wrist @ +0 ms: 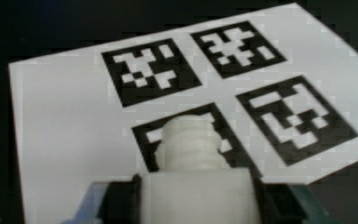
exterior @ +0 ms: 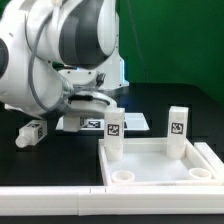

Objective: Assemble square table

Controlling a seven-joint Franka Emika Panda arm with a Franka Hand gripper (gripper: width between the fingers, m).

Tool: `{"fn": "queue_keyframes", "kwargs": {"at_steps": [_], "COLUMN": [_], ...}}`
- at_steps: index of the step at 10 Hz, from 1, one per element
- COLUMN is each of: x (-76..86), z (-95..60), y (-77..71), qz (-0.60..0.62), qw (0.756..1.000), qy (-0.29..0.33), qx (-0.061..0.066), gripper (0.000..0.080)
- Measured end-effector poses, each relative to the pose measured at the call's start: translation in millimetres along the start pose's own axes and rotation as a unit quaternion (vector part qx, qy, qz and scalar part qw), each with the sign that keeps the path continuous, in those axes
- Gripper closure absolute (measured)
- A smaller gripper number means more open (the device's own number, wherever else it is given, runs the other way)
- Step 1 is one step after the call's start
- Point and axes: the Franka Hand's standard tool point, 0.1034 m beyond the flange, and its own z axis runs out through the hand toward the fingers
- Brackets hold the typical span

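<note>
The white square tabletop (exterior: 152, 150) lies socket side up at the exterior view's lower right. Two white tagged legs stand upright in its far corners, one on the left (exterior: 113, 135) and one on the right (exterior: 178, 130). A third leg (exterior: 32, 132) lies loose on the black table at the left. My gripper (wrist: 194, 196) is shut on another white leg (wrist: 190, 150), whose screw end points at the marker board (wrist: 69, 110) below. In the exterior view the gripper (exterior: 92, 103) hangs just above that board, and the held leg shows below the gripper.
The marker board (exterior: 95, 122) lies behind the tabletop's left corner. A long white rail (exterior: 50, 198) runs along the front edge. The arm's bulky body (exterior: 60, 50) fills the upper left. A green backdrop (exterior: 118, 70) stands at the back.
</note>
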Motion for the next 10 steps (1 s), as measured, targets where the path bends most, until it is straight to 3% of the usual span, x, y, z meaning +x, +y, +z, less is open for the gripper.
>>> {"fn": "queue_keyframes", "kwargs": {"at_steps": [1,3,4,5,7,8,9,10], "x": [-7.4,-44.5,-53.7,-51.9,-48.8,-52.2,-63.1,-63.6], "z": [-14.1,-27.6,-42.8,-52.6,-46.4,-53.3,-65.1,-79.4], "y": [-5.6,-25.2,-38.4,-46.3,-42.8,-61.7,-94.9,-119.3], "qz": [-0.011,-0.023,-0.029,-0.04,-0.039,-0.026,-0.045,-0.053], "qw": [0.999,0.994,0.99,0.98,0.965,0.951,0.937,0.928], "qy": [0.041,0.104,0.141,0.196,0.261,0.307,0.347,0.369], "qx": [0.001,0.011,0.012,0.008,0.007,-0.004,-0.008,-0.002], "gripper": [0.0517,0.0515,0.0515,0.0515,0.0515,0.0515,0.0515,0.0515]}}
